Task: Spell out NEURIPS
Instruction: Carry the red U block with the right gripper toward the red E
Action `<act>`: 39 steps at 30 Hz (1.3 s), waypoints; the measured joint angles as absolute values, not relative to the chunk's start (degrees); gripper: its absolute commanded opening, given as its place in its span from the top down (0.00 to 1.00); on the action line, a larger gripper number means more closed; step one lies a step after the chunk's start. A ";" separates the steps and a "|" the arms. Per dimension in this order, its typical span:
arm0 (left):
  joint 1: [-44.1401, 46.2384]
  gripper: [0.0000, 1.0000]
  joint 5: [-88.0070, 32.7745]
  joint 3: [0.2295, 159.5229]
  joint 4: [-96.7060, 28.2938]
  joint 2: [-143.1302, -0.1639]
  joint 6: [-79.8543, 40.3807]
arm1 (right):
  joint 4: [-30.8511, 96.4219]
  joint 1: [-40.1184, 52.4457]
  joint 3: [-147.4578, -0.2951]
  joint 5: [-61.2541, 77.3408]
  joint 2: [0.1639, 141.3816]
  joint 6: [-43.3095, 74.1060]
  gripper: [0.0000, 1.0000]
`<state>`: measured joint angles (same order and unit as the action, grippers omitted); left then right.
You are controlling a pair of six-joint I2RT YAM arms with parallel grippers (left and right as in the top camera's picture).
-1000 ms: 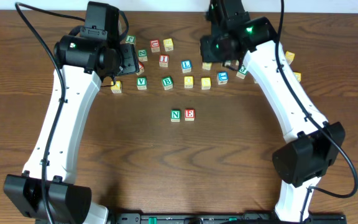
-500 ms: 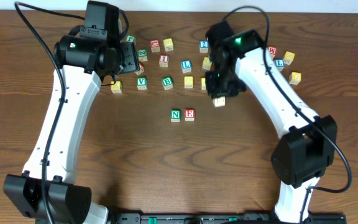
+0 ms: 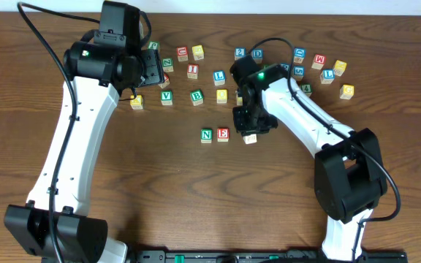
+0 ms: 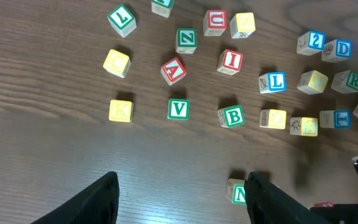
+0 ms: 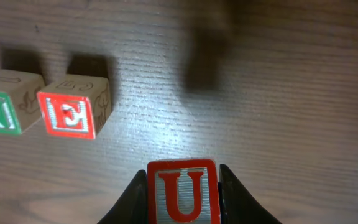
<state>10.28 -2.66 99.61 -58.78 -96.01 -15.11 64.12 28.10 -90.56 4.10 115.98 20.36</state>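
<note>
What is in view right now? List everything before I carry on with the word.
N cube: one, green letter, table centre
E cube: one, red letter, close beside the N cube
U cube: one, red letter, held just past the E cube
loose cubes: roughly twenty, green, blue, red and yellow, scattered along the far side
table: one, brown wood
left arm: one, white and black, jaws open and empty above the loose cubes
right arm: one, white and black, jaws shut on the U cube
</note>
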 measured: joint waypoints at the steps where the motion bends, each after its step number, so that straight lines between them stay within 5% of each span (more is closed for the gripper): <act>1: 10.28 0.36 -2.66 99.61 -58.76 -96.01 -15.14 | 63.33 28.16 -89.95 4.05 115.98 20.40 0.86; 39: 10.28 0.36 -2.66 99.61 -58.76 -96.01 -15.14 | 50.06 31.46 -85.10 -1.63 115.98 26.63 0.82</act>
